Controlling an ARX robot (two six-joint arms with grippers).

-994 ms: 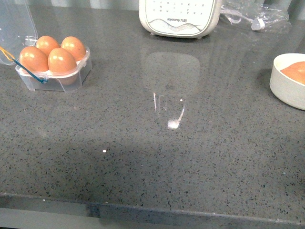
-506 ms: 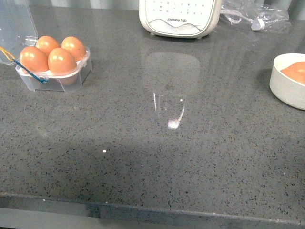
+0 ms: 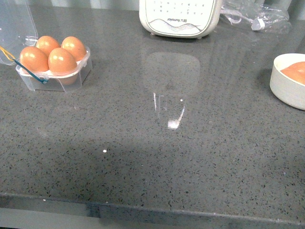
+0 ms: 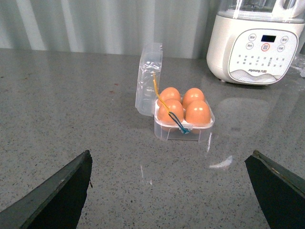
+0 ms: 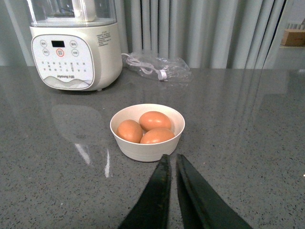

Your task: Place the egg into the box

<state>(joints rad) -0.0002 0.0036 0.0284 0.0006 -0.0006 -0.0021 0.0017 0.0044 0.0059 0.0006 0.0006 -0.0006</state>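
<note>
The clear egg box [image 3: 71, 80] stands at the far left of the counter with its lid open and all its cups filled with orange-brown eggs [image 3: 62, 61]. It also shows in the left wrist view [image 4: 183, 131], ahead of my left gripper [image 4: 171, 164], which is open and empty, well short of it. A white bowl [image 3: 286, 88] at the right edge holds brown eggs; the right wrist view shows three eggs [image 5: 155, 120] in this bowl [image 5: 147, 149]. My right gripper [image 5: 171, 160] is shut and empty, just short of the bowl. Neither arm shows in the front view.
A white kitchen appliance [image 3: 178, 19] stands at the back middle, with a clear plastic bag and cable [image 3: 255, 16] to its right. The counter's front edge [image 3: 152, 210] runs along the bottom of the front view.
</note>
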